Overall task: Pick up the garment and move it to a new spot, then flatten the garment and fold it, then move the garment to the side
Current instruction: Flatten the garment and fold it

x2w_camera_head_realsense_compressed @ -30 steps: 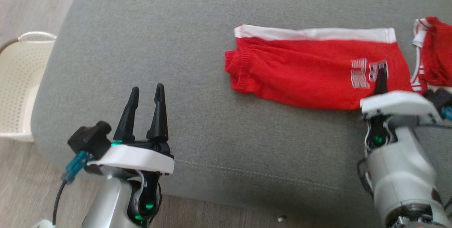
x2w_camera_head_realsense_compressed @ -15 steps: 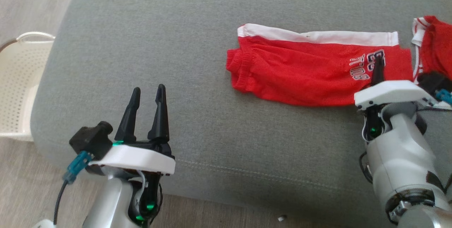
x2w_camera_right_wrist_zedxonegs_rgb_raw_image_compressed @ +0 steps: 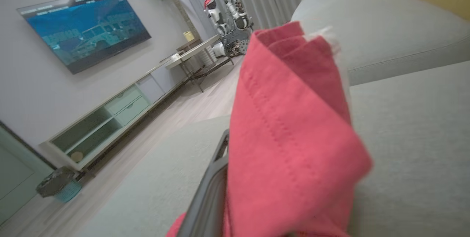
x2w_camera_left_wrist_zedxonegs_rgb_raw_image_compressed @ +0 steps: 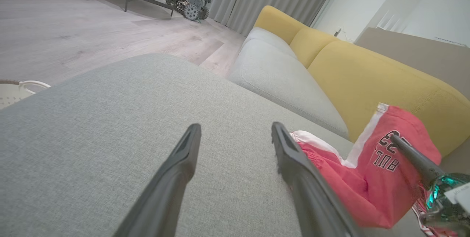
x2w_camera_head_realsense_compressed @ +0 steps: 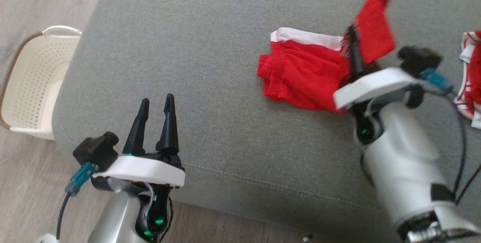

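One red garment [x2w_camera_head_realsense_compressed: 300, 81] is laid on the grey cushion [x2w_camera_head_realsense_compressed: 210, 47], one end raised by the clamped right gripper [x2w_camera_head_realsense_compressed: 352, 41]. Left gripper [x2w_camera_head_realsense_compressed: 157, 100], spread wide, empty, is held over the cushion's near edge.

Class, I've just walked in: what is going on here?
The robot's right gripper is shut on one end of the red fabric shorts with a white stripe, holding that end raised above the rest, which lies on the grey upholstered cushion. The left gripper hovers open over bare cushion, apart from the shorts.
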You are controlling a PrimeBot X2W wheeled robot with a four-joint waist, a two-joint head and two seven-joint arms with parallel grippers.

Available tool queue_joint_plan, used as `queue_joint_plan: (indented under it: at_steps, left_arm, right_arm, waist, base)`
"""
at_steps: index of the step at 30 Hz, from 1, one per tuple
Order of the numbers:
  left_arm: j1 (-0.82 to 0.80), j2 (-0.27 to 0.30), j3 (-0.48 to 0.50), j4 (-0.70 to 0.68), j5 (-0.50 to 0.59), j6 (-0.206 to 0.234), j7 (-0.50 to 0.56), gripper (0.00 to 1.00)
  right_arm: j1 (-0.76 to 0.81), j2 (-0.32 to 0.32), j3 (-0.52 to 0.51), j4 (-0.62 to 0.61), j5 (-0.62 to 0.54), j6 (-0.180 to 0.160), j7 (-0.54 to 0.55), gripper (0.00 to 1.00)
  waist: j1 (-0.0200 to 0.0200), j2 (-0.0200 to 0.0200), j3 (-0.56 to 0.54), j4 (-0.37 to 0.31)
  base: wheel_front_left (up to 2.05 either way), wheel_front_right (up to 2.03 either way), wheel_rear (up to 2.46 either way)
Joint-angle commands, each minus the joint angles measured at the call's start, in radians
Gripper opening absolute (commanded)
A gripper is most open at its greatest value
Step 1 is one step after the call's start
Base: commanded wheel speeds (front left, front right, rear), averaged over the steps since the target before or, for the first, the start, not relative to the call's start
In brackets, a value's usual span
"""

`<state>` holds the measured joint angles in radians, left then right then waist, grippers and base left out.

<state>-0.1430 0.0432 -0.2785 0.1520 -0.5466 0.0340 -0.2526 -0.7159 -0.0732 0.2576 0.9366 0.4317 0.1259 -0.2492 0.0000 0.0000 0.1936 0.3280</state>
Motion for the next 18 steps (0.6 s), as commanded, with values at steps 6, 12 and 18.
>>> queue_joint_plan:
  at_steps: [6, 12, 18]
  left_arm:
    - [-0.016, 0.007, 0.029, -0.031, 0.008, -0.002, -0.009, 1.00]
    - [-0.016, 0.007, 0.022, -0.032, 0.006, 0.000, -0.009, 1.00]
    - [-0.017, 0.007, 0.013, -0.033, 0.001, 0.001, -0.009, 1.00]
  right_arm:
    - [0.057, 0.023, 0.173, -0.117, 0.034, 0.005, 0.014, 0.00]
    - [0.064, 0.023, 0.205, -0.122, 0.028, 0.005, 0.018, 0.00]
    - [0.053, 0.023, 0.237, -0.096, 0.002, 0.005, 0.019, 0.42]
  waist:
    - [0.0000, 0.0000, 0.002, 0.012]
    - [0.0000, 0.0000, 0.006, 0.021]
    - [0.0000, 0.0000, 0.018, 0.037]
  base:
    - [0.00, 0.00, 0.00]
    - [0.00, 0.00, 0.00]
    - [0.00, 0.00, 0.00]
